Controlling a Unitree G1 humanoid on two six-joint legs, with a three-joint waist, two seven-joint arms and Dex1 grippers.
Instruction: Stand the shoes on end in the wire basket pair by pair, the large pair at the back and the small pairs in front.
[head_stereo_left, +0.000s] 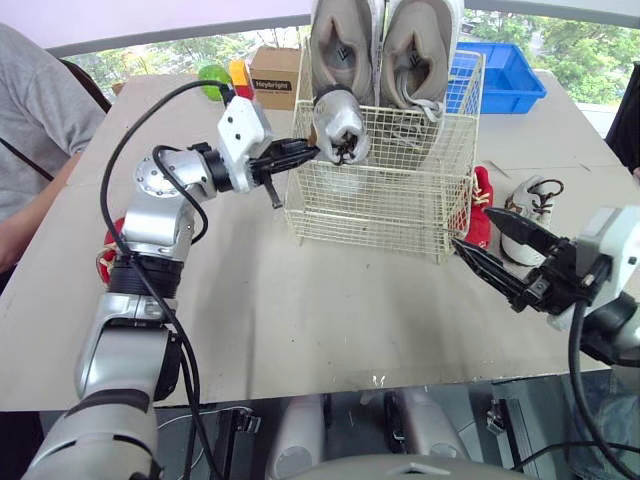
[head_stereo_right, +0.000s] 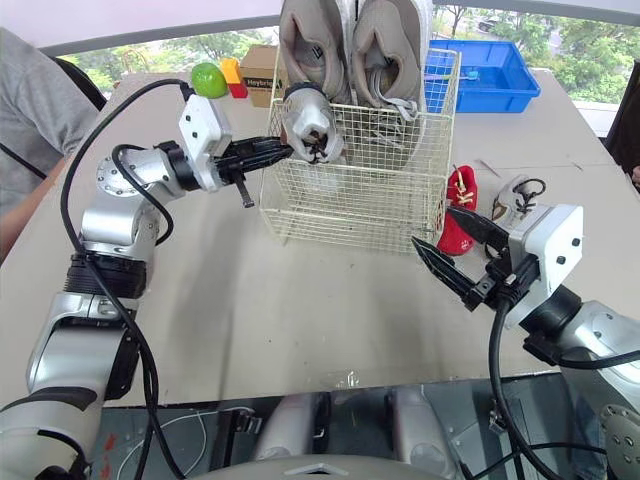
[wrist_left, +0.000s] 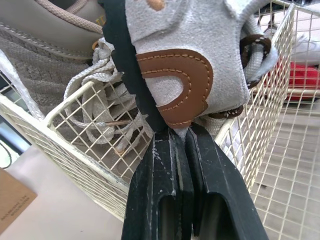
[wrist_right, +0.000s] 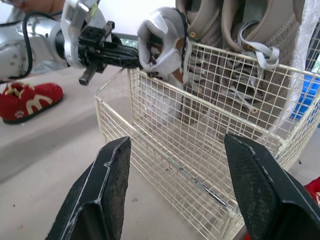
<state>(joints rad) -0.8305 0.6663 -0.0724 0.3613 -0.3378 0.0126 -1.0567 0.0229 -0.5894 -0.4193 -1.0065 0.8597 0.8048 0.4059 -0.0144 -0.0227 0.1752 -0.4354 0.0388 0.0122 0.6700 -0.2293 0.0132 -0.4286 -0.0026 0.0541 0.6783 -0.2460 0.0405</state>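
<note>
A large grey pair (head_stereo_left: 385, 45) stands on end at the back of the wire basket (head_stereo_left: 380, 215). My left gripper (head_stereo_left: 312, 152) is shut on the heel of a small grey shoe (head_stereo_left: 340, 125), holding it over the basket's front left rim. The brown heel patch (wrist_left: 175, 82) sits just above my fingers (wrist_left: 165, 185). A pale shape (wrist_right: 161, 100) shows inside the basket below it. My right gripper (head_stereo_left: 472, 228) hangs open by the basket's right front corner. Close by lie a red shoe (head_stereo_left: 482, 205) and a white shoe (head_stereo_left: 535, 200). Another red shoe (wrist_right: 27, 100) lies behind my left arm.
A person (head_stereo_left: 40, 130) sits at the table's left side. Behind the basket are a cardboard box (head_stereo_left: 275, 75), a green ball (head_stereo_left: 212, 78) and a blue bin (head_stereo_left: 510, 70). Bare tabletop (head_stereo_left: 300, 310) lies in front of the basket.
</note>
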